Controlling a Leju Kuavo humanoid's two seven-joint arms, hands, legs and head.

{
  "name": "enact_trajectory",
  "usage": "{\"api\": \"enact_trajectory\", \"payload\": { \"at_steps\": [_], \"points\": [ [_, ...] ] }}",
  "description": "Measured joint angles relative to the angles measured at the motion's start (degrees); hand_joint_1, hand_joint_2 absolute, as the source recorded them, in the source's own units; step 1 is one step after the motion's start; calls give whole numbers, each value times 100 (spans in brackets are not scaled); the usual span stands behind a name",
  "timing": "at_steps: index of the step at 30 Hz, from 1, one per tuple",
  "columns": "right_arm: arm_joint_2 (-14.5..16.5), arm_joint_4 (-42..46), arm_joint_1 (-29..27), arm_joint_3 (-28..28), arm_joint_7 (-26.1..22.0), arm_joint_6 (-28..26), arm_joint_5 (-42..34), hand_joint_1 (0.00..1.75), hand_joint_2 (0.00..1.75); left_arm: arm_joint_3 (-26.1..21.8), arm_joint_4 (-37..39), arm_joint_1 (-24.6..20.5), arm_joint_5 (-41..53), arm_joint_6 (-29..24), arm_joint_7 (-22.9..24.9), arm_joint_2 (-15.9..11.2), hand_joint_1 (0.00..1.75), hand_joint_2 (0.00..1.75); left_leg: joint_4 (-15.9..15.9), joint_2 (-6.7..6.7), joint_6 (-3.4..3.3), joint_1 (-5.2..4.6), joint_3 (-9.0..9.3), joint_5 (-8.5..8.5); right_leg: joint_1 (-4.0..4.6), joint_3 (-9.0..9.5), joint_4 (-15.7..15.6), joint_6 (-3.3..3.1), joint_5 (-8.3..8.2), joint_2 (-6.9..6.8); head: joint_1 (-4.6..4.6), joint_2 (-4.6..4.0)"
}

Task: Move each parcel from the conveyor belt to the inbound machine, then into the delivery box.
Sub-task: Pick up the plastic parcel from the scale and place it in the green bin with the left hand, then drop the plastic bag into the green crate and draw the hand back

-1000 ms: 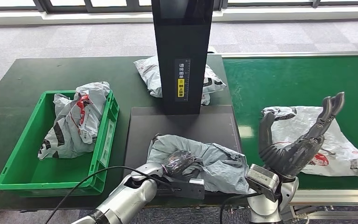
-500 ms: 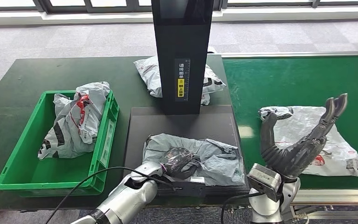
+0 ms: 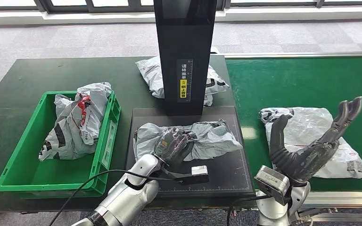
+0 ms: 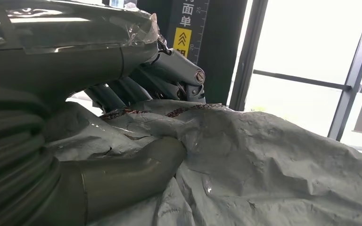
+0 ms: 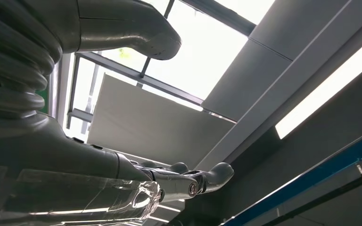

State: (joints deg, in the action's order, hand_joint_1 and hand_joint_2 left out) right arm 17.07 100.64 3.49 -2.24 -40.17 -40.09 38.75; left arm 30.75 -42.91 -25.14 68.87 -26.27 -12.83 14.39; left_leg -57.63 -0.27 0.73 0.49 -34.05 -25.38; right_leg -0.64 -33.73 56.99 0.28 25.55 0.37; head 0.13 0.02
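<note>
A crumpled grey parcel (image 3: 212, 136) is held up above the black platform (image 3: 188, 120) of the inbound machine, just in front of its dark column (image 3: 185, 52). My left hand (image 3: 172, 145) grips the parcel's left part. In the left wrist view the thumb (image 4: 136, 165) presses into the grey parcel (image 4: 273, 155) with the fingers (image 4: 169, 70) over a fold. A white parcel with red print (image 3: 306, 125) lies on the green conveyor belt (image 3: 301, 80). My right hand (image 3: 311, 148) is raised at the belt's near edge in front of it, fingers spread, holding nothing.
The green delivery box (image 3: 102, 150) stands on the dark table at the left, with a white-and-red parcel (image 3: 75, 122) inside. Another grey-white parcel (image 3: 151, 73) lies behind the column. A small grey box on a cable (image 3: 198, 172) hangs by my left wrist.
My left hand has carried the grey parcel from the platform's near edge in toward the column and slightly left. My right hand has drifted a little to the right, still spread.
</note>
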Motion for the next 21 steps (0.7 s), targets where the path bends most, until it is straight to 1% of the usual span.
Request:
{"api": "enact_trajectory", "payload": {
  "at_steps": [2,4,6,8,12,15,17,19,20,21],
  "points": [
    [0,4,-1,-2,0,0,5,0,175,-6,-50,21,32,-73,-2,0,175,175,0,0,0,0,0,0,0,0,0,0,0,0,0,0],
    [0,33,-13,-10,0,-1,25,0,175,-82,-415,190,316,-495,-19,1,175,175,0,3,0,0,-1,0,0,-4,1,0,-1,2,-1,0],
    [0,78,-34,-23,1,-1,38,0,175,-247,-1172,448,849,-1075,-49,13,175,175,0,5,1,0,-3,0,0,-8,1,-1,0,5,-1,0],
    [0,109,-46,-34,1,0,38,0,175,-420,-1984,640,1264,-1345,-71,27,175,175,0,5,1,0,-5,-2,0,-8,1,-2,3,5,1,0],
    [2,150,-54,-52,0,0,38,0,175,-714,-3335,988,1586,-1390,-78,31,175,175,0,5,2,0,-5,-6,1,-9,1,-3,9,4,-1,0],
    [2,172,-57,-58,0,0,36,0,175,-889,-4126,1187,1701,-1390,-77,38,175,175,1,4,2,1,-6,-6,2,-8,2,-5,11,2,1,0],
    [3,183,-58,-59,0,0,31,0,175,-1025,-4676,1297,1847,-1390,116,41,175,175,1,5,3,2,-6,-5,2,-8,3,-5,11,3,0,0],
    [4,187,-58,-60,0,0,25,0,175,-1273,-5259,1350,1869,-1390,331,45,175,175,1,5,3,2,-5,-5,2,-7,3,-5,11,3,-1,0],
    [4,187,-58,-60,0,0,22,0,175,-1459,-5498,1366,1767,-1390,298,55,175,175,2,5,3,2,-4,-5,2,-6,4,-5,11,3,-1,0],
    [4,187,-58,-60,0,0,23,0,175,-1691,-5690,1386,1598,-1390,126,85,175,175,2,5,3,2,-3,-5,3,-6,4,-6,11,3,-1,0]
  ]
}}
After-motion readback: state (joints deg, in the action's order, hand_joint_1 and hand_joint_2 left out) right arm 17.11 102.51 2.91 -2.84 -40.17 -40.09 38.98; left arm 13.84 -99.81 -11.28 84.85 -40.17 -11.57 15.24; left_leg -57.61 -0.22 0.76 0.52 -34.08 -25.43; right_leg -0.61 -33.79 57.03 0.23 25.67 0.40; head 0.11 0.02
